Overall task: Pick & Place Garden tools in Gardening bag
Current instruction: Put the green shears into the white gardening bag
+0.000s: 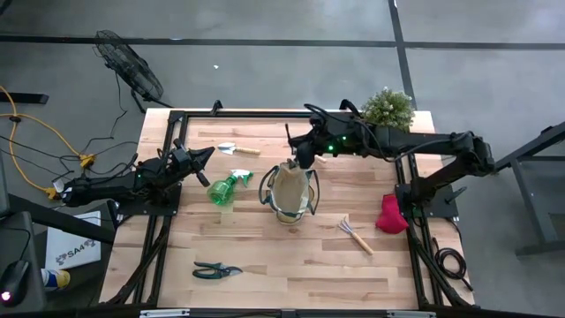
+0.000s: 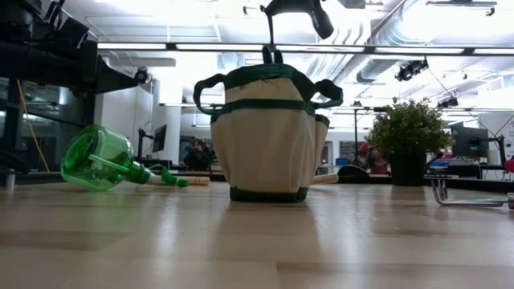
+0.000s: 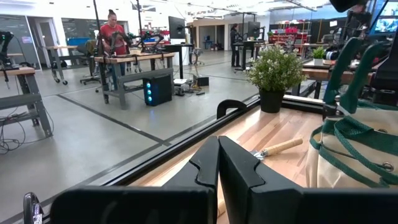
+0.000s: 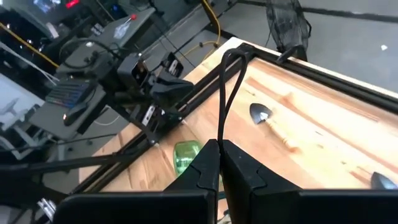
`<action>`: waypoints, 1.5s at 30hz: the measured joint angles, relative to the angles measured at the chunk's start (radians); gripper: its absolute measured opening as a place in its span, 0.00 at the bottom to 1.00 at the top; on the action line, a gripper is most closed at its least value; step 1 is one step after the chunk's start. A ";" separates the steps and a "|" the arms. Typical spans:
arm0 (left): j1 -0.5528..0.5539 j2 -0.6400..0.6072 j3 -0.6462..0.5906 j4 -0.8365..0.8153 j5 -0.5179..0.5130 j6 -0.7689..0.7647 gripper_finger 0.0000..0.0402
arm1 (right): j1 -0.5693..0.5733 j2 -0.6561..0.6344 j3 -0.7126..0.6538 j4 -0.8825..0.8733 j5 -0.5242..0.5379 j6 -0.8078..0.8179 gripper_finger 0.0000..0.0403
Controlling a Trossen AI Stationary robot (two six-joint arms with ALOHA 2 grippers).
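Observation:
The beige gardening bag (image 1: 290, 191) with dark green trim stands upright on its base at mid-table; it also shows in the low view (image 2: 269, 136). My right gripper (image 1: 299, 158) hovers over its far rim, shut on a thin black loop (image 4: 227, 93). My left gripper (image 1: 201, 157) is shut and empty at the table's left, beside the green spray bottle (image 1: 225, 188), which lies on its side. A wooden-handled trowel (image 1: 237, 148) lies far left. The hand rake (image 1: 356, 234), red glove (image 1: 391, 214) and black pruners (image 1: 216, 269) lie on the table. My right gripper pinches the thin black loop between its two fingers at one end (image 4: 219, 140). The loop runs on past the fingertips, along the fingers. In the low view it shows as a thin dark line (image 2: 270, 32) between the gripper and the bag's mouth. What it belongs to is hidden.
A bushy potted plant (image 1: 387, 108) stands at the table's far right corner. A second metal tool tip (image 4: 379, 180) lies under my right arm. Bare wood lies between the bag and the near edge. People and benches show in the room behind.

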 joint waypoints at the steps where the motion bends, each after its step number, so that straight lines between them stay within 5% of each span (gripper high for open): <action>1: 0.000 0.000 0.000 0.000 0.000 0.000 0.01 | -0.005 0.000 0.000 0.000 -0.010 0.010 0.01; 24: 0.000 0.000 0.000 0.000 0.000 0.000 0.01 | -0.104 0.035 0.000 -0.046 -0.184 -0.021 0.01; 45: 0.000 0.000 0.000 0.000 0.000 0.000 0.01 | -0.168 0.011 0.000 0.060 -0.710 -0.465 0.01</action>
